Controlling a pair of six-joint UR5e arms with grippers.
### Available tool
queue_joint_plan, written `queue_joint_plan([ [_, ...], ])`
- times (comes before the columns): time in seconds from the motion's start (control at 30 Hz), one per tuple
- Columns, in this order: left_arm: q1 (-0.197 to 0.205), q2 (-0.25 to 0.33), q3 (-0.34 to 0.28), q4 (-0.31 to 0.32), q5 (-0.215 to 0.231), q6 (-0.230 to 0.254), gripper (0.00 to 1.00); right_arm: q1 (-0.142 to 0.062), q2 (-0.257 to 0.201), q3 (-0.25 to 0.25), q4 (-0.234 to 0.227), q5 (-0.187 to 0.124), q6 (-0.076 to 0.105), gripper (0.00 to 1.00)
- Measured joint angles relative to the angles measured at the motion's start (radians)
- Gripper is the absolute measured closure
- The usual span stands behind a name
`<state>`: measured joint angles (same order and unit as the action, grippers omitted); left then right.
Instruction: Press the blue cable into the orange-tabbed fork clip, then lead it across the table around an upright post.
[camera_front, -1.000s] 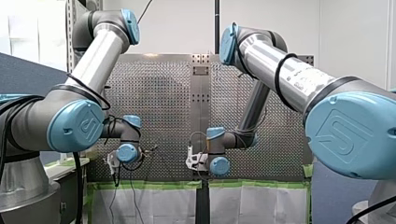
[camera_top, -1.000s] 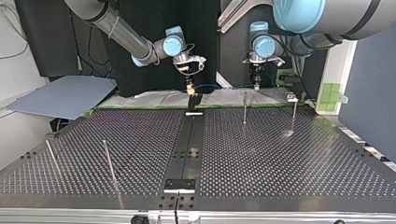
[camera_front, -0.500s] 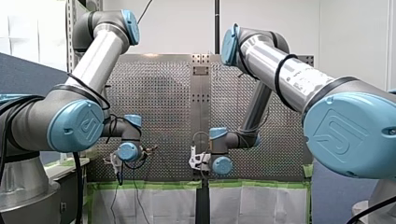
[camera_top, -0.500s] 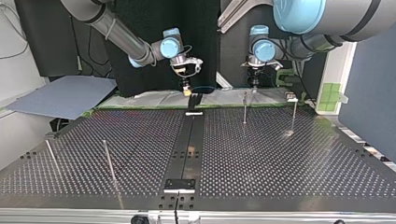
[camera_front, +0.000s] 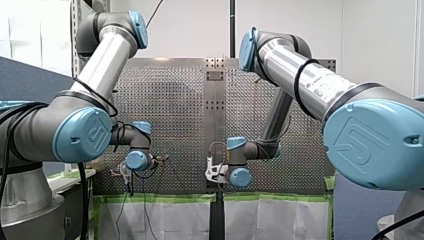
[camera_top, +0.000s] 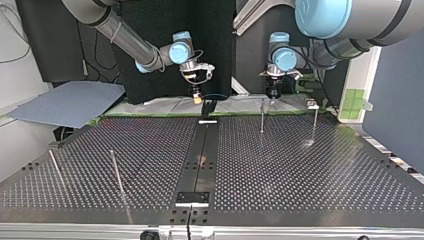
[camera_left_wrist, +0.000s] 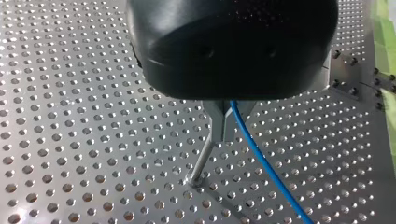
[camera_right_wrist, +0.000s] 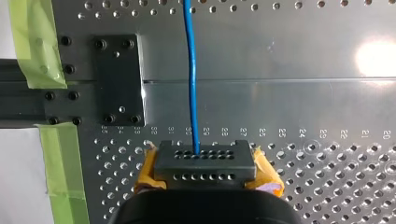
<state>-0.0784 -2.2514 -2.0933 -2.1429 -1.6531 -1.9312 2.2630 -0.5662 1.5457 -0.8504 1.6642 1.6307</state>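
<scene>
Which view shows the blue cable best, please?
The right wrist view: the blue cable runs unobstructed ahead from my right pincer. Left wrist view shows a slanted stretch; top view, a faint arc; front view, nothing discernible.

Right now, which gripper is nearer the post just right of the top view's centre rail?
Left. My left gripper hangs just above the post; my right gripper hangs farther off, near the centre rail's far end.
</scene>
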Motion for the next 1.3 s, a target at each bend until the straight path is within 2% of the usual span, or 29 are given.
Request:
queue_joint_plan([
  [0.23, 0.009, -0.001, 0.002, 0.0, 0.005, -0.01, 1.0, -0.004, 0.002, 0.0, -0.001, 0.0, -0.004, 1.0],
  [0.47, 0.008, -0.001, 0.002, -0.002, -0.01, -0.007, 1.0, -0.003, 0.021, 0.0, 0.002, 0.0, -0.007, 1.0],
  [1.07, 0.003, -0.001, 0.003, -0.006, -0.025, 0.02, 1.0, -0.015, 0.043, -0.002, 0.0, 0.001, -0.007, 1.0],
  [1.3, 0.004, -0.032, 0.004, 0.008, -0.025, 0.024, 1.0, -0.019, 0.043, -0.003, 0.001, 0.0, -0.007, 1.0],
])
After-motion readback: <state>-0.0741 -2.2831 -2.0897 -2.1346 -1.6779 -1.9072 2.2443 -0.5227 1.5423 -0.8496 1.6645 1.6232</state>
